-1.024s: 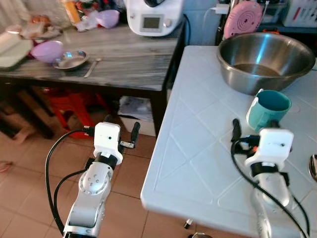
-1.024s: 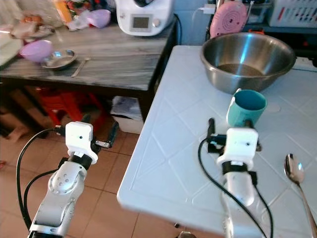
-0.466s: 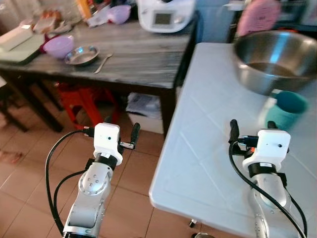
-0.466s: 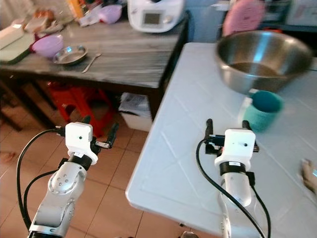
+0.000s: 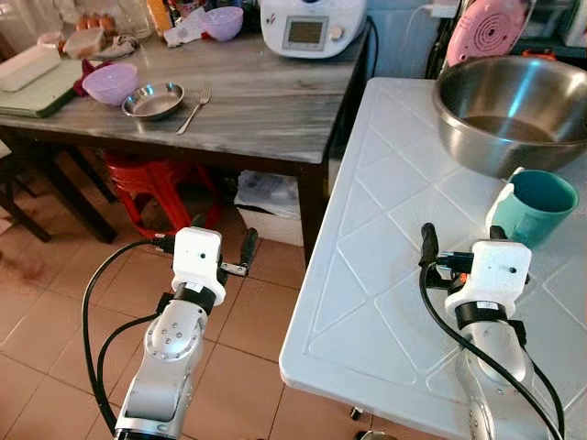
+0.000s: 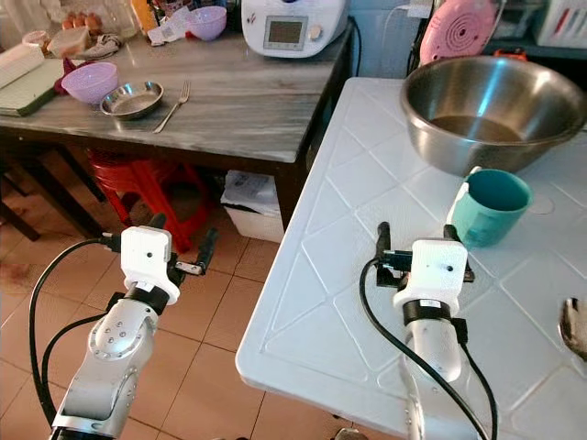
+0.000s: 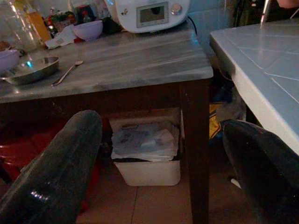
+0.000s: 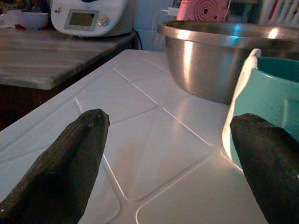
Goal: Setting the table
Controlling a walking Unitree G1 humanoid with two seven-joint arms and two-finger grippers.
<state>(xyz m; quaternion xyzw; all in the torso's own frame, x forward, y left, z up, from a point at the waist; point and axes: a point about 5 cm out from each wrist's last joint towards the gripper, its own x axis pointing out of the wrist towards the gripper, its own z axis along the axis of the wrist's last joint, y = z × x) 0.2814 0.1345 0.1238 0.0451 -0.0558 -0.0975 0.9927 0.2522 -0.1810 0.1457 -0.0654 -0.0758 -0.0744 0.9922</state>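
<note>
A teal mug (image 5: 534,206) stands on the white tiled table (image 5: 367,275), in front of a big steel bowl (image 5: 509,101). My right gripper (image 5: 463,236) hovers open over that table, just short of the mug, and its right-hand finger is close to the mug's side (image 8: 268,93). A spoon (image 6: 573,325) lies at the table's right edge. On the wooden table (image 5: 266,110) to the left are a purple bowl (image 5: 109,82), a small steel dish (image 5: 153,99) and a fork (image 5: 193,107). My left gripper (image 7: 159,123) is open and holds nothing, above the floor between the two tables.
A white kitchen appliance (image 5: 314,26) stands at the back of the wooden table, with a pink round object (image 5: 491,32) behind the steel bowl. Under the wooden table are a red stool (image 5: 151,183) and a white box of papers (image 5: 271,202). Brown floor tiles lie below my left arm.
The whole picture has shifted and sharpened as the camera moved, showing more of the wooden table. Both grippers keep the same open pose.
</note>
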